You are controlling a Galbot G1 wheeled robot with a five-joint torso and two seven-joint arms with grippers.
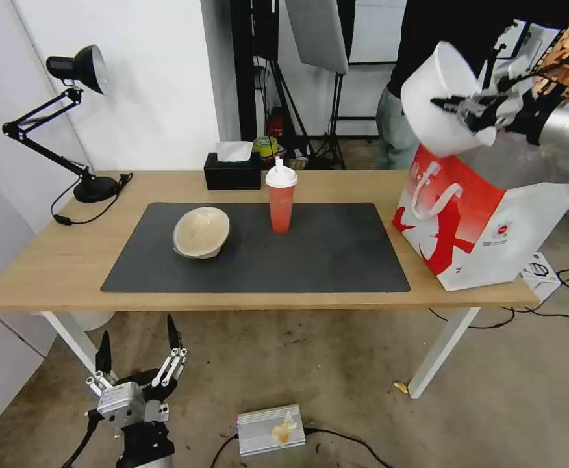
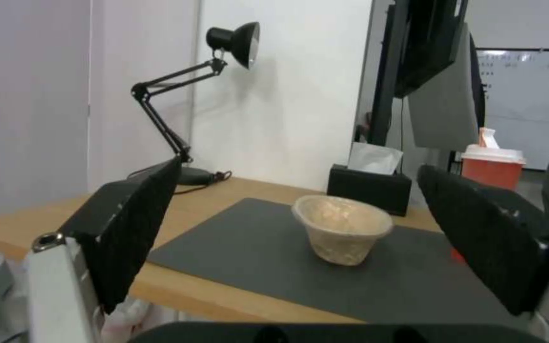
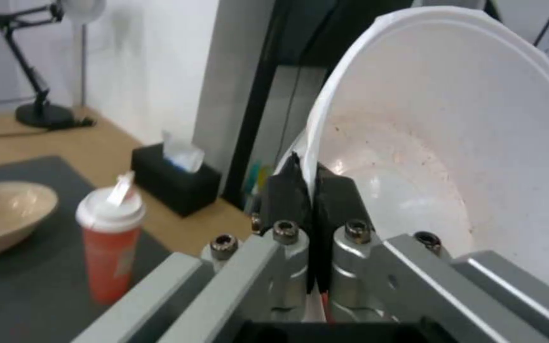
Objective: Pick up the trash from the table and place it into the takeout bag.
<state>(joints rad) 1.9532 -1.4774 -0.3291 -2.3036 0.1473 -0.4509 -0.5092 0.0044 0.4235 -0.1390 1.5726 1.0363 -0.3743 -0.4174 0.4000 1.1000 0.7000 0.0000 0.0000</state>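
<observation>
Right pincer (image 1: pixel 456 107) clamped on the rim of the white bowl (image 1: pixel 435 97), fingers (image 3: pixel 300 190) pinching the wall from both sides, one inside, one outside. Bowl is held high at the far right, tipped on its side, mouth facing away from the head camera, hanging above the open top of the takeout bag (image 1: pixel 479 227). Inside of the bowl shows reddish smears in the right wrist view, no loose scraps that I can tell.

Bag stands on the right end of the tabletop (image 1: pixel 50 260), leaning a bit, part of it past the tabletop's right edge. Red cup (image 1: pixel 280 198) upright at the far middle of the dark mat (image 1: pixel 323 260), beige bowl (image 1: pixel 201 232) left of it on the mat, tilted. Both well apart from the bag, not yet picked.

Left pincer (image 1: pixel 138 364) low, below the near tabletop edge on the left, fingers spread apart, holding nothing.

Risks, as judged: thin rim grip on a tilted bowl could slip or swing. Bowl released off-centre may hit the bag's rim and drop to the floor. Leaning bag near the edge could tip if bumped. Residue may drip onto the tabletop.
</observation>
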